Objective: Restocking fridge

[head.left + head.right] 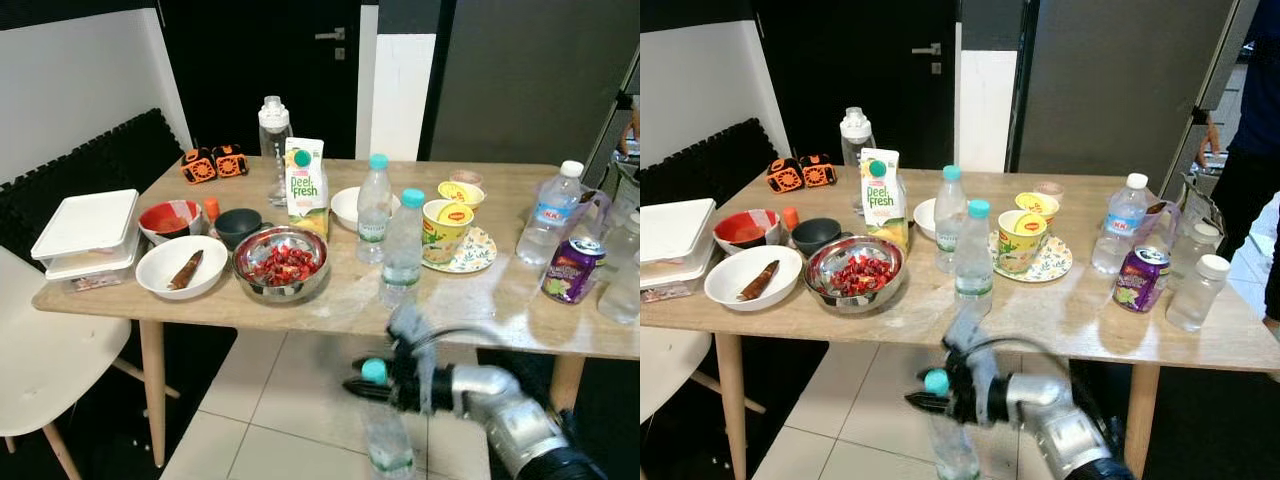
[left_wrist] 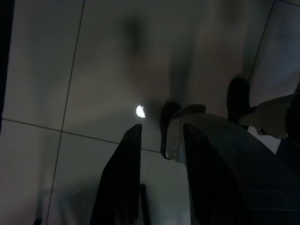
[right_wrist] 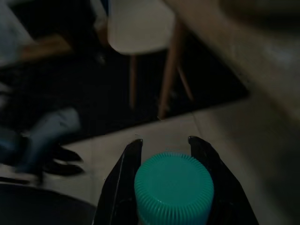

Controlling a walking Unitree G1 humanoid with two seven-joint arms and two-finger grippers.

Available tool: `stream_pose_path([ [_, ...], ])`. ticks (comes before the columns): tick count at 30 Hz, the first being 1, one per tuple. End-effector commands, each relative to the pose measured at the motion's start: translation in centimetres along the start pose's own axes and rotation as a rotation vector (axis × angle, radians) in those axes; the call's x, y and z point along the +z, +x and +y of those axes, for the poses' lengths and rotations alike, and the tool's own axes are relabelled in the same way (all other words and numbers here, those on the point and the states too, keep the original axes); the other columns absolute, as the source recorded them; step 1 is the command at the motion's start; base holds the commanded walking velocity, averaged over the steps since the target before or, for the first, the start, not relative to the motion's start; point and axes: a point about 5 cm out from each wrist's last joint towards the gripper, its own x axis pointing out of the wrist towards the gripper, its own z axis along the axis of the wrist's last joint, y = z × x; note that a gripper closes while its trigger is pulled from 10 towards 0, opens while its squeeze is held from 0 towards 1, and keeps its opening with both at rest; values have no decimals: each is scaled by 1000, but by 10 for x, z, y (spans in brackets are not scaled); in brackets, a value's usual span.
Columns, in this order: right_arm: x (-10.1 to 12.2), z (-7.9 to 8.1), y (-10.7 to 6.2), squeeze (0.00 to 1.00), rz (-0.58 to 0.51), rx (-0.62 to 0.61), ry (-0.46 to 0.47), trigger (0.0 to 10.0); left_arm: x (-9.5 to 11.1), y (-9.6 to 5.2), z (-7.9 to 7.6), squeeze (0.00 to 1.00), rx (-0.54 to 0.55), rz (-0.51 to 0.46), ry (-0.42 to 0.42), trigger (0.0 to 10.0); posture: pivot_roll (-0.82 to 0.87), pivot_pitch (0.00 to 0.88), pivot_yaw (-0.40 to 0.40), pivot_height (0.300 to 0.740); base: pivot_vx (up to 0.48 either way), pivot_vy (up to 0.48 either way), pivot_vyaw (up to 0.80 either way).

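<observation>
Right hand (image 3: 164, 187) clamped on a clear plastic water bottle with a teal ribbed cap (image 1: 374, 371), black fingers (image 3: 123, 178) pressed to either side of its neck, held upright below the front edge of the long light-wood desk (image 1: 340, 300) and above the pale tiled floor (image 1: 270, 400). Left hand (image 2: 159, 154) hung idle in the dark over that floor, fingers slightly spread and gripping nothing, near the dark wheels of a base.

On the desk, from big to small: stacked white lidded plastic tubs (image 1: 88, 238) at the left end; steel bowl of chopped red pieces (image 1: 281, 264); white bowl holding a brown piece (image 1: 181, 267); Peel Fresh juice carton (image 1: 306, 186) just behind the steel bowl; two upright teal-capped water bottles (image 1: 402, 250) near the middle; floral plate (image 1: 482, 251) carrying yellow Maggi cups (image 1: 445, 228); white-capped water bottle (image 1: 549, 213) and purple drink can (image 1: 572, 270) toward the right. White chair (image 1: 35, 360) stood beside the left end.
</observation>
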Motion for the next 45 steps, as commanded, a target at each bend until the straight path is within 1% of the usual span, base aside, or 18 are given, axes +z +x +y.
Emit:
stream_pose_path([
  [1, -10, 0, 4, 0, 14, -42, -9, 10000, -3, 0, 0, 0, 2, 18, 10, 10000, -68, 0, -5, 740, 0, 0, 0],
  [3, -23, -1, 5, 0, 66, -89, -17, 10000, -3, 0, 0, 0, 3, 18, 12, 10000, -68, 0, -5, 740, 0, 0, 0],
  [4, -23, -1, 5, 0, 66, -89, -17, 10000, -3, 0, 0, 0, 3, 18, 12, 10000, -68, 0, -5, 740, 0, 0, 0],
  [5, -42, -3, 4, 0, 164, -152, -48, 10000, -3, 0, 0, 0, 4, 19, 15, 10000, -68, 0, -5, 740, 0, 0, 0],
  [7, -53, -4, 2, 0, 224, -190, -75, 10000, -3, 0, 0, 0, 5, 19, 16, 10000, -68, 0, -5, 740, 0, 0, 0],
  [10, -77, -6, -8, 0, 302, -284, -41, 10000, -2, 0, 0, 0, 5, 16, 10, 10000, -69, 0, -5, 740, 0, 0, 0],
  [13, -99, -6, -19, 0, 334, -392, 37, 10000, -3, 0, -1, 0, 3, 14, 5, 10000, -68, 0, -7, 740, 0, 0, 0],
  [17, -107, -5, -25, 0, 336, -441, 79, 10000, -3, 0, -1, 0, 3, 15, 4, 10000, -68, 0, -7, 740, 0, 0, 0],
  [20, -131, -5, -49, 0, 359, -625, 218, 10000, -4, 0, -2, 0, 6, 16, -3, 10000, -65, 0, -11, 740, 0, 0, 0],
  [21, -131, -5, -49, 0, 359, -625, 218, 10000, -4, 0, -2, 0, 6, 16, -3, 10000, -65, 0, -11, 740, 0, 0, 0],
  [24, -153, 0, -70, 0, 423, -742, 295, 10000, -5, 0, 0, 0, 12, 16, -9, 10000, -63, 0, -12, 740, 0, 0, 0],
  [25, -153, 0, -70, 0, 423, -742, 295, 10000, -5, 0, 0, 0, 12, 16, -9, 10000, -63, 0, -12, 740, 0, 0, 0],
  [26, -165, 5, -82, 0, 469, -791, 324, 10000, -5, -1, 0, 0, 15, 18, -8, 10000, -63, 0, -12, 740, 0, 0, 0],
  [29, -169, 8, -86, 0, 480, -812, 345, 10000, -5, -1, 1, 0, 17, 19, -8, 10000, -64, 0, -12, 740, 0, 0, 0],
  [32, -183, 15, -101, 0, 522, -887, 415, 10000, -5, -1, 1, 0, 22, 22, -10, 10000, -67, 0, -11, 740, 0, 0, 0],
  [33, -183, 15, -101, 0, 522, -887, 415, 10000, -5, -1, 1, 0, 22, 22, -10, 10000, -67, 0, -11, 740, 0, 0, 0],
  [35, -193, 23, -111, 0, 551, -930, 479, 10000, -5, -1, 1, 0, 22, 25, -11, 10000, -68, 0, -8, 740, 0, 0, 0],
  [45, -208, 35, -129, 0, 608, -1008, 552, 10000, -6, -1, 2, 0, 32, 30, -16, 10000, -70, 0, -5, 740, 0, 0, 0],
])
